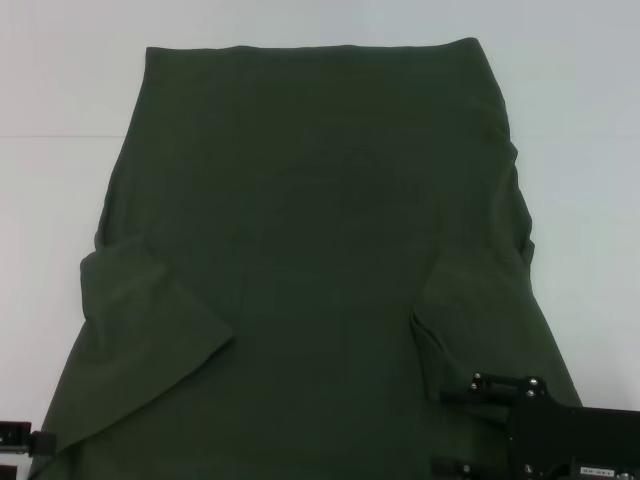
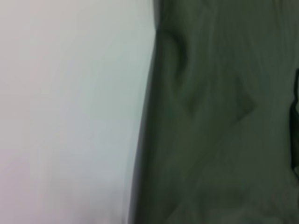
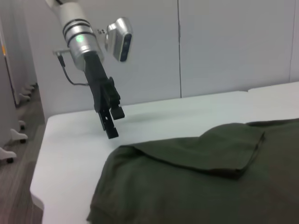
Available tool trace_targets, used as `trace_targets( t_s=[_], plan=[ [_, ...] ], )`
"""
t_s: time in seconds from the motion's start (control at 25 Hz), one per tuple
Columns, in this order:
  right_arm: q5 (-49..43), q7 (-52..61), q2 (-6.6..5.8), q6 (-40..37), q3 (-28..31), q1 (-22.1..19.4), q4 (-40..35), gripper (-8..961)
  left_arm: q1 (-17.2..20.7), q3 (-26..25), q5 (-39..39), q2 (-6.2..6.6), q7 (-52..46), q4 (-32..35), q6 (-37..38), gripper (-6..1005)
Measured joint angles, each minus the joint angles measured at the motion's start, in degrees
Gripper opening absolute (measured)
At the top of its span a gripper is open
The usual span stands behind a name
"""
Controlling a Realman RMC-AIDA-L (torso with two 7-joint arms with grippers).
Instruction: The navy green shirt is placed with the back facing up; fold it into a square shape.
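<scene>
Head view: one navy green shirt (image 1: 320, 260) was spread flat across the white table (image 1: 590, 150), filling most of the frame. Both sleeves had been folded inward over the body, at lower left and lower right; the lengthwise folds toward a square were judged still outstanding. Two grippers were counted. The right gripper (image 1: 470, 425) sat at the lower right, its finger state not discernible. The left gripper (image 3: 111, 122) hung above the table beside the shirt's edge, seemingly holding nothing.

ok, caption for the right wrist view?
Left claw hovers above the table beside the shirt, whose sleeve is folded in.
</scene>
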Motion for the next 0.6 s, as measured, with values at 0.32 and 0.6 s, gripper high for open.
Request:
trace_targets(
  t_s=[0.32, 0.6],
  plan=[
    [0.00, -0.04, 0.08, 0.95, -0.60, 0.63, 0.01, 766, 0.09, 0.24, 1.17, -0.82, 0.15, -0.41, -2.76, 890],
    [0.01, -0.04, 0.03, 0.81, -0.64, 0.71, 0.01, 765, 0.23, 0.46, 1.33, -1.16, 0.64, -0.66, -5.07, 890]
  ],
)
